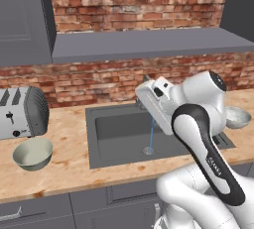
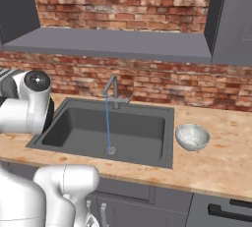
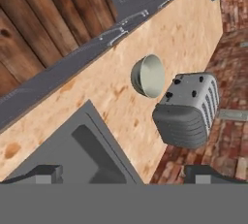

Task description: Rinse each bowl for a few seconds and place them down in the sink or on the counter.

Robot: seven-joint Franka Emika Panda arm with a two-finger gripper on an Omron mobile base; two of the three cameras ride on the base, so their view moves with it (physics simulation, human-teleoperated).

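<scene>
One gripper (image 3: 123,173), jaws spread wide and holding nothing, poised above the sink (image 3: 72,145), facing a cream bowl (image 3: 148,75) beside the toaster (image 3: 188,111) on the counter (image 3: 116,92).

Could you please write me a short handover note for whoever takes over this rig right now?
Gripper: open and empty, above the sink's left part, looking toward the toaster.
Cream bowl: upright on the counter, left of the sink, in front of the toaster.
Speckled bowl: upright on the counter, just right of the sink.
Tap: running, a thin stream falling to the drain.
Done: water is on.
Left: neither bowl is in hand; pick up each, rinse it under the stream and set it down.
</scene>
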